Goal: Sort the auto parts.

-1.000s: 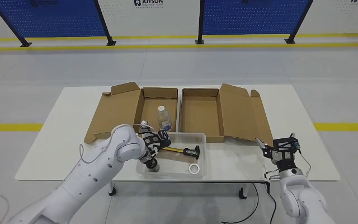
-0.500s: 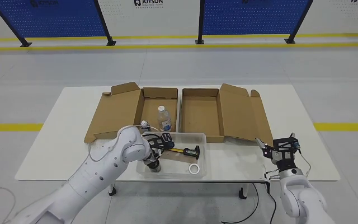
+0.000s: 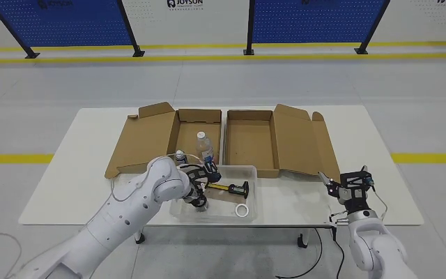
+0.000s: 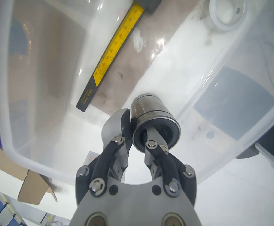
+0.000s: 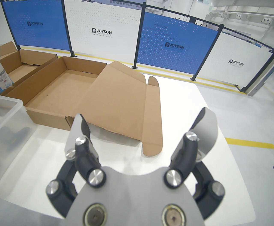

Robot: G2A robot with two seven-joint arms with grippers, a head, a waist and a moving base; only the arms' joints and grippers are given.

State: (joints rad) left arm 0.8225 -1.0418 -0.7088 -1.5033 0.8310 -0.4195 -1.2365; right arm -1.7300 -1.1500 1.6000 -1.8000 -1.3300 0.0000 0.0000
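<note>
Bearing (image 4: 155,122) pinched in the clear bin (image 3: 230,167), lift coming up.
Left gripper (image 4: 138,125) clamps its wall, one finger inside the bore, one outside. It's a thin hold, so I'd raise it straight, clear of the yellow caliper (image 4: 111,55) and the bin's rim, then head for a cardboard box (image 3: 198,136). Right gripper (image 5: 142,115) hangs wide open, empty, over the table (image 5: 177,102).

Beyond the left gripper (image 4: 138,126), the caliper (image 4: 113,53) runs off the picture's edge — its head cut away — and the white ring (image 4: 224,15) farther out is clipped too. One finger (image 4: 153,133) vanishes partway inside the bore of the bearing (image 4: 154,113).
</note>
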